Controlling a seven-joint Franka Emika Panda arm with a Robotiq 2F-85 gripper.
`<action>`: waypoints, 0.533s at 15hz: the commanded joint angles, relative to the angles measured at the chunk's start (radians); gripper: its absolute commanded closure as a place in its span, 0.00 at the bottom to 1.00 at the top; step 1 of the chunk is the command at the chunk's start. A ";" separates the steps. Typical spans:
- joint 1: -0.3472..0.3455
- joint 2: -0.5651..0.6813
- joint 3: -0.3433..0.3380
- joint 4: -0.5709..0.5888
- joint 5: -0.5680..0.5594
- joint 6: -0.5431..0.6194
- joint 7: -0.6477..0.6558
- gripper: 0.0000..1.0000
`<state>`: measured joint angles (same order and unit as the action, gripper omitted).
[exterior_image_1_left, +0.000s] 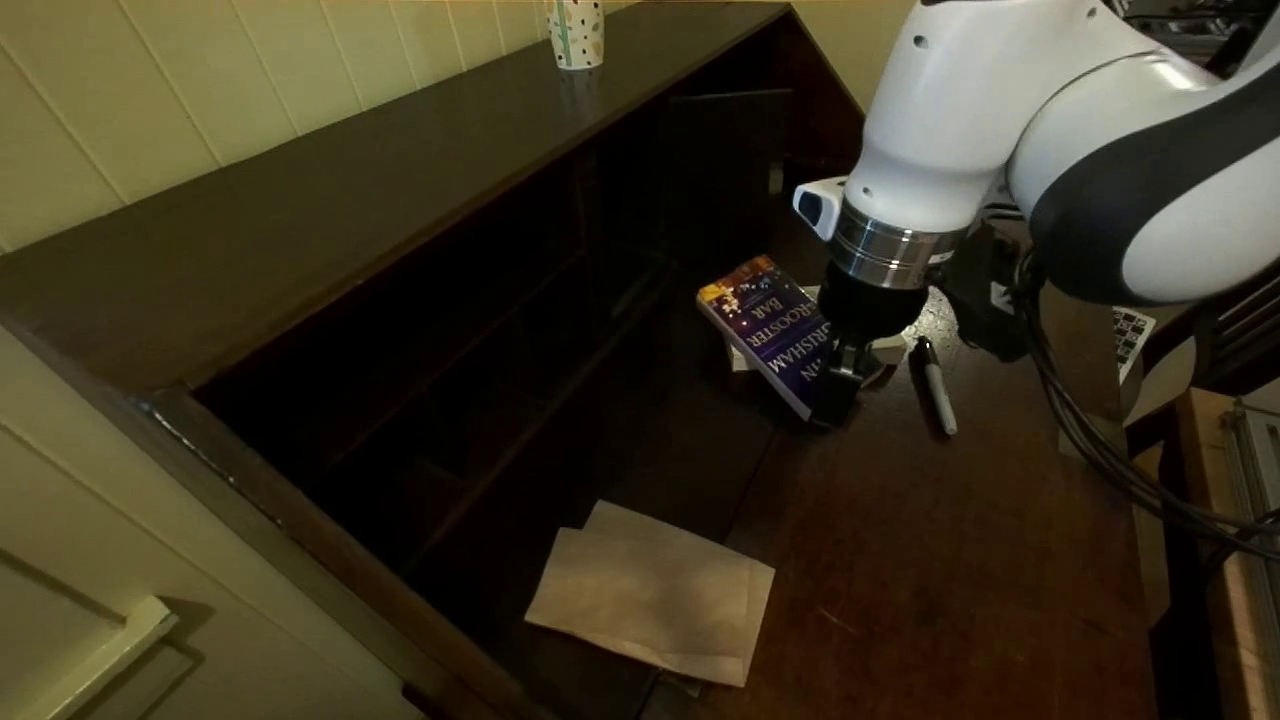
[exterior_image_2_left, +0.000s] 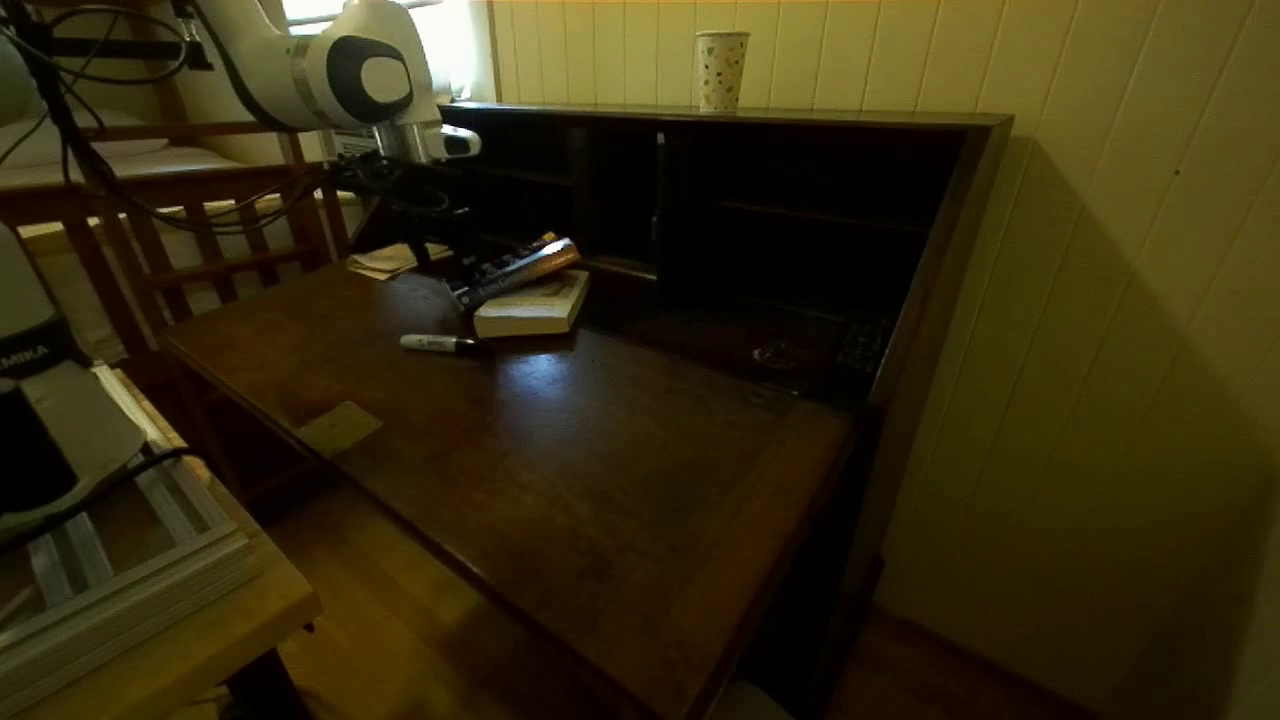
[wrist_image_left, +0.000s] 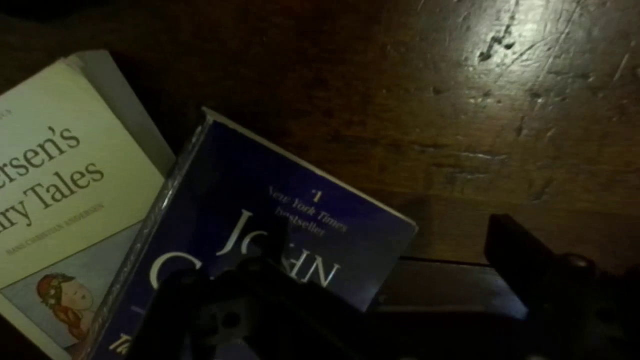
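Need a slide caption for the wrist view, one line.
Gripper, jaws apart, at a blue paperback that partly overlaps a Hans Christian Andersen book on a scuffed wooden desktop.

Room in a home (bedroom-like), slatted wooden bed (exterior_image_2_left: 160, 180), pale bedding (exterior_image_2_left: 200, 158), panelled wall (exterior_image_2_left: 1120, 200), cubbyholed desk (exterior_image_2_left: 600, 480)

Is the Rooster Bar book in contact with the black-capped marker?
Apart: an exterior view shows a strip of desktop between the lower end of the tilted Rooster Bar book and the black-capped marker.
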<state>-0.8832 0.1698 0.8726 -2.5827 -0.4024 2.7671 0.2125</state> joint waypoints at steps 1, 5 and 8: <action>-0.066 -0.043 0.082 0.058 0.153 -0.183 -0.145 0.00; -0.082 -0.095 0.106 0.114 0.217 -0.332 -0.223 0.00; 0.228 -0.164 -0.197 0.135 0.328 -0.386 -0.305 0.00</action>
<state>-0.8454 0.0887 0.8484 -2.4625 -0.1704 2.4562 -0.0179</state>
